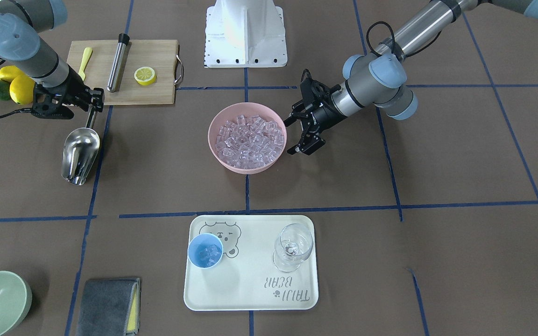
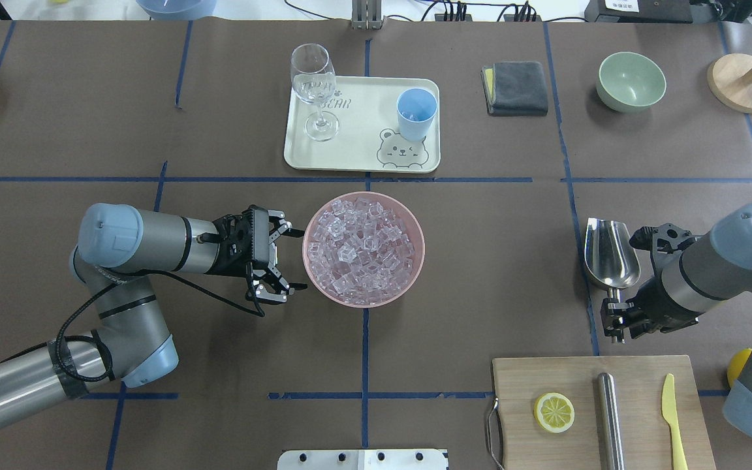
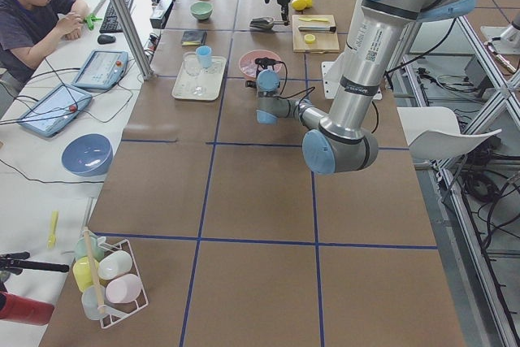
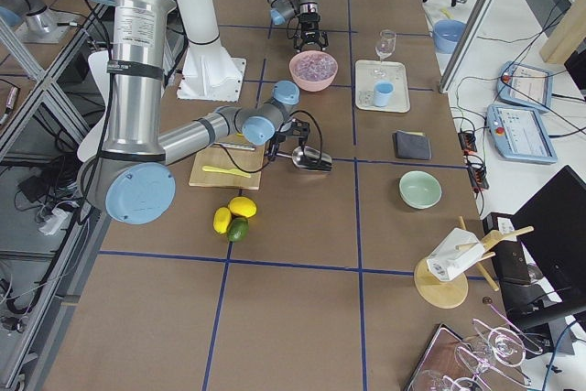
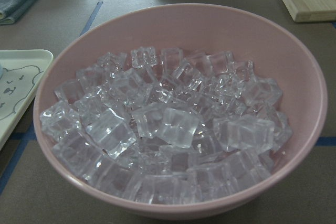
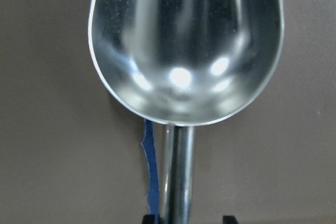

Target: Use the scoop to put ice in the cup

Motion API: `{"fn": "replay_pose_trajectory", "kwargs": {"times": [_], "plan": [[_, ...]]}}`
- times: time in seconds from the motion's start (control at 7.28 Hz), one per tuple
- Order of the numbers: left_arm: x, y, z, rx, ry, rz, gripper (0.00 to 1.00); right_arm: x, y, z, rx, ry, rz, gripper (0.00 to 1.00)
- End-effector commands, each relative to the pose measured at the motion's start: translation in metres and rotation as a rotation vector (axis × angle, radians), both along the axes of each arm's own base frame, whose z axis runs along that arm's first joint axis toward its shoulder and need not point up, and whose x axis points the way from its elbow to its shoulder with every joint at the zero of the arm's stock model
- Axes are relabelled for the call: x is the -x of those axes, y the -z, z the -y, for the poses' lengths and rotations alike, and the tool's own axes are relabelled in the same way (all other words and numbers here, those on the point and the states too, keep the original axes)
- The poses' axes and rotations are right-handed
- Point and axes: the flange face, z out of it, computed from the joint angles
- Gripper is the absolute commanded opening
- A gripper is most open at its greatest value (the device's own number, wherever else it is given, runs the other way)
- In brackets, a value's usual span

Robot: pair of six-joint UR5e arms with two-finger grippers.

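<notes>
The steel scoop (image 1: pixel 80 154) lies empty on the table at my right, its bowl pointing away from me; it also shows in the overhead view (image 2: pixel 611 254) and fills the right wrist view (image 6: pixel 184 40). My right gripper (image 1: pixel 94 103) is at its thin handle, jaws either side with small gaps, so open. The ice (image 1: pixel 249 140) fills a pink bowl (image 1: pixel 211 135) at the table's middle. My left gripper (image 2: pixel 301 259) is open and empty just beside the bowl's left rim. The light-blue cup (image 1: pixel 205 250) stands on a tray with a few ice cubes in it.
The cream tray (image 1: pixel 250 289) also holds a clear wine glass (image 1: pixel 292 245). A wooden board (image 1: pixel 157 88) near my right arm carries a lemon slice, a steel cylinder (image 1: pixel 117 63) and a yellow knife. A green bowl (image 2: pixel 631 80) and grey cloth (image 2: pixel 516 87) lie far right.
</notes>
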Motion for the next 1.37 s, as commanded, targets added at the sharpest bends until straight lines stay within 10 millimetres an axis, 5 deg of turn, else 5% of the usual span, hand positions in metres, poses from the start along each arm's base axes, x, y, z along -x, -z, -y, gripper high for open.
{"fn": "replay_pose_trajectory", "kwargs": {"times": [0.0,0.27,0.69,1.1,1.24], "plan": [[0.001,0.001,0.000,0.003,0.002,-0.004,1.00,0.003,0.011,0.002,-0.013,0.000,0.020,1.00],[0.002,0.000,0.001,0.004,0.003,-0.003,1.00,-0.027,0.029,0.028,-0.037,-0.083,0.047,1.00],[0.009,-0.007,0.007,0.005,0.014,0.007,1.00,-0.100,0.018,0.077,-0.251,-0.044,0.049,1.00],[0.036,-0.026,0.026,0.014,0.046,0.034,1.00,-0.215,-0.034,0.127,-0.413,0.086,-0.081,1.00],[0.064,-0.040,0.042,0.034,0.014,0.053,1.00,-0.258,-0.042,0.133,-0.462,0.126,-0.106,1.00]]}}
